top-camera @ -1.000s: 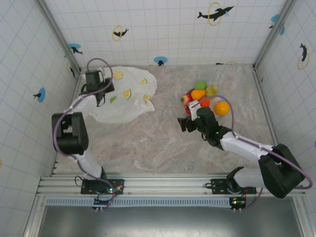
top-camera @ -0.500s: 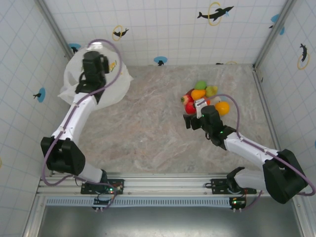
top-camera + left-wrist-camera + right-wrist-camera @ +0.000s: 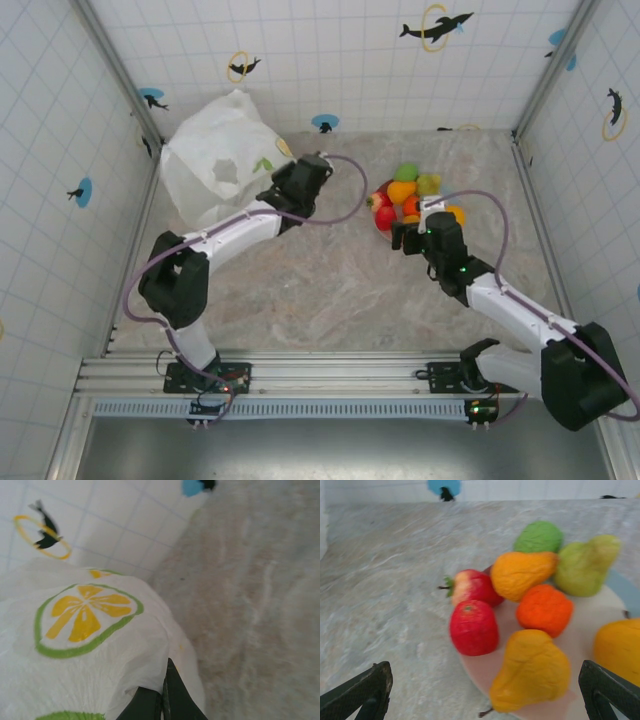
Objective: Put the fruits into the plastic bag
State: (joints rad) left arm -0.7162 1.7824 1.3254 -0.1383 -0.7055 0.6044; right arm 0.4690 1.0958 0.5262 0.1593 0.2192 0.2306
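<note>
The left gripper is clamped shut on a fold of the plastic bag, its two dark fingers pressed together with the thin white film pinched between them. The bag is held up off the table in the far left corner, bulging against the tiled walls, with a yellow citrus slice print facing the left wrist camera. The right gripper stands wide open and holds nothing, one finger on each side of the right wrist view, just short of the fruit pile. There are eight fruits: two red ones, three pears, namely a green-yellow one and two yellow-orange ones, one green lime, one orange and one yellow-orange piece cut off by the right edge. They sit, all but the cut-off one bunched together and touching, on one pink plate with a blue rim. A bare stretch of marble table lies between bag and plate.
</note>
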